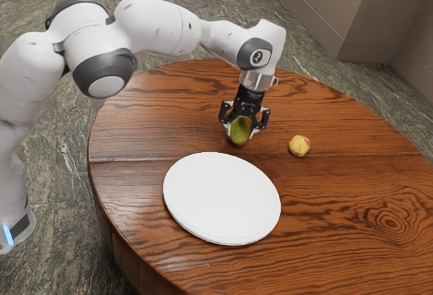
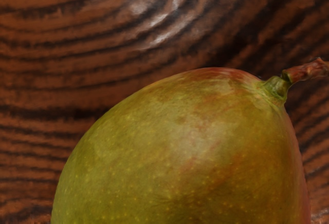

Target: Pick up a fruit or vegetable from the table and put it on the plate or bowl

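Being gripped by the closed end effector (image 1: pixel 242 131), the green mango (image 1: pixel 239 132) is found low near the wooden surface (image 1: pixel 352 193), just beyond the white plate (image 1: pixel 221 198), where it could be dropped short if its smooth rounded skin is allowed to slip.

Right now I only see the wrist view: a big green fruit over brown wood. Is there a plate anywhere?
Observer: Yes. A white plate lies on the round table, close beside the mango, on the side nearer the exterior camera.
Operator: Do my fingers have the mango?
Observer: Yes. In the exterior view the black fingers press it from two sides.
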